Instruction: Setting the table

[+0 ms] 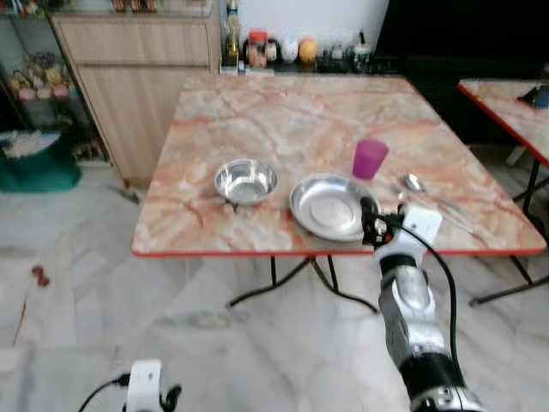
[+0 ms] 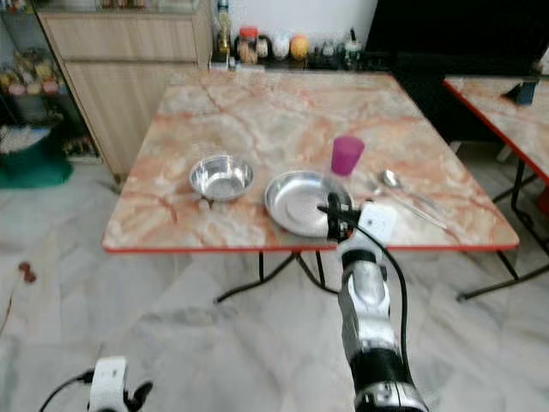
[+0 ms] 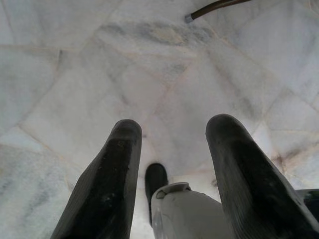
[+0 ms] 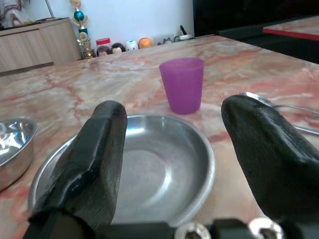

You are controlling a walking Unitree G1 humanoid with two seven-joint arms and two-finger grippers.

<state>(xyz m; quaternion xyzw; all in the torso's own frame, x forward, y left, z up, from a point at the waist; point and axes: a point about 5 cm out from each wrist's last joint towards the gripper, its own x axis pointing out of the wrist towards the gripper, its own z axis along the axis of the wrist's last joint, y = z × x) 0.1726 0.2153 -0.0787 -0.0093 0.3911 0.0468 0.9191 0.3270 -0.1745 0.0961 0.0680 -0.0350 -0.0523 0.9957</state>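
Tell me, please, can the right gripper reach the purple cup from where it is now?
Probably yes. The right gripper is at the near rim of the steel plate, its jaws open. The purple cup stands upright just beyond the plate, with nothing tall between them. The spoon lies off to the side.

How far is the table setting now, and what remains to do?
Already on the table: a steel bowl, a steel plate, a purple cup upright behind the plate, and a spoon to its right. In hand: nothing; the right pincer is open at the plate's near rim, the left pincer hangs open over the floor. Left, probably: final arranging.
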